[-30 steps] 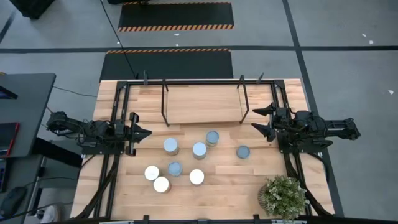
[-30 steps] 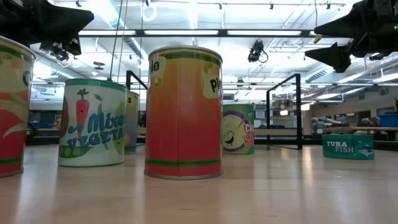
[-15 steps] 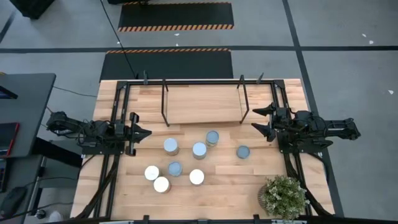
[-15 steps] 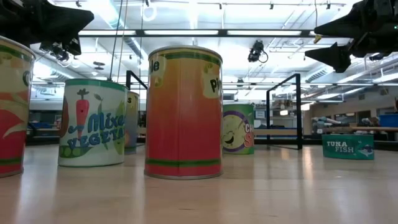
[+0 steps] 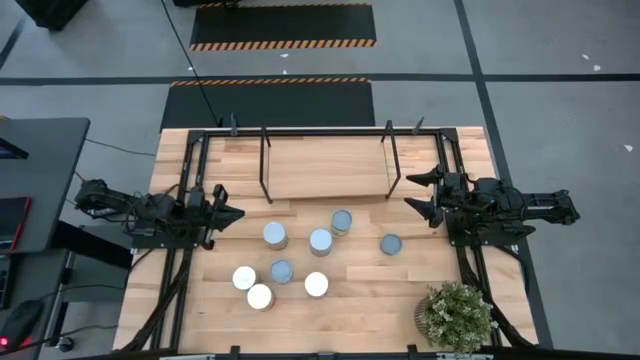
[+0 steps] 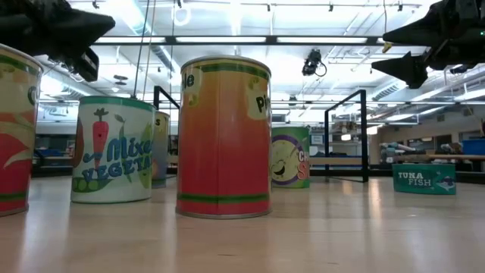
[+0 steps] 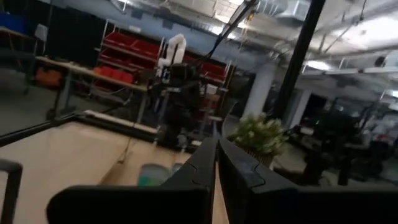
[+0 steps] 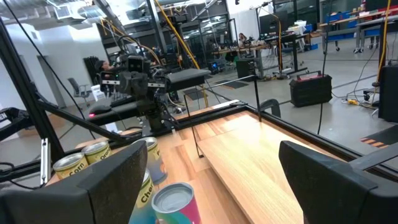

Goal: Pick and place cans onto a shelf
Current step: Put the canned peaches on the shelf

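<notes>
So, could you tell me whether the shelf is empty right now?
Empty: the shelf shows bare wood, and all cans stand on the table.

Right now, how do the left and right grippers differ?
The right gripper has its fingers spread wide; the left gripper has its fingers pressed together, as its wrist view shows. The right gripper sits close to the shelf, beside its right end; the left gripper sits further from the shelf, nearer the cans. Both hover above the table, point inward toward the middle, and hold nothing.
</notes>
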Controlling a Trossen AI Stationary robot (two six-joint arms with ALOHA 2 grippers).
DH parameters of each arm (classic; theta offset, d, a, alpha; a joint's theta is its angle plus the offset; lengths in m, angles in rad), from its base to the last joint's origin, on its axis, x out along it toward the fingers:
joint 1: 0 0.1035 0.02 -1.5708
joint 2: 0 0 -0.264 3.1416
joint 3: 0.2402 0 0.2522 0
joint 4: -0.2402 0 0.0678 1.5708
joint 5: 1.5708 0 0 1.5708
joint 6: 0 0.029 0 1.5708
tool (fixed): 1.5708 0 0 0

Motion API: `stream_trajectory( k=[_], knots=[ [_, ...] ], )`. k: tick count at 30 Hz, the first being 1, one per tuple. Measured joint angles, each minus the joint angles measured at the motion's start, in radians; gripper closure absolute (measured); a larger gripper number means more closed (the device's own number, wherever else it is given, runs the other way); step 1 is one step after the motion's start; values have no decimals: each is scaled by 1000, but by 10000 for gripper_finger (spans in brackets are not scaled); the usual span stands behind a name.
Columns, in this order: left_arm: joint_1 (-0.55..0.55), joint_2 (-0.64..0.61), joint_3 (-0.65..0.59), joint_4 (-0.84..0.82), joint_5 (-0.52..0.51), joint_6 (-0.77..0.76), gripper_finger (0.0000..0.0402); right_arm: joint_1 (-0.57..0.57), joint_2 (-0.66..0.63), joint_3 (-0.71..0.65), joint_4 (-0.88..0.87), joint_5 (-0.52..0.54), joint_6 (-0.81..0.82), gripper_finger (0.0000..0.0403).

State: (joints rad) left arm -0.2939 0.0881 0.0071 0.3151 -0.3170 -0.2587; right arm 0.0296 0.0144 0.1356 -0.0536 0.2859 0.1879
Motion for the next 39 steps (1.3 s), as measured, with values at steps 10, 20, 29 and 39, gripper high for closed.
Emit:
stream_trajectory(
  k=[10, 20, 29, 39],
  knots=[
    [-1, 11, 0, 7, 1, -168, 377, 0, 0, 0, 8, 0, 0, 31],
    [-1, 109, 75, 8, 301, -65, 371, 0, 0, 0, 49, 26, -39, 31],
    [-1, 367, 199, -202, 150, 36, 254, 0, 0, 0, 199, 27, 7, 31],
    [-2, 525, 299, -472, 55, -16, 136, 0, 3, 0, 239, 0, -9, 31]
  ],
)
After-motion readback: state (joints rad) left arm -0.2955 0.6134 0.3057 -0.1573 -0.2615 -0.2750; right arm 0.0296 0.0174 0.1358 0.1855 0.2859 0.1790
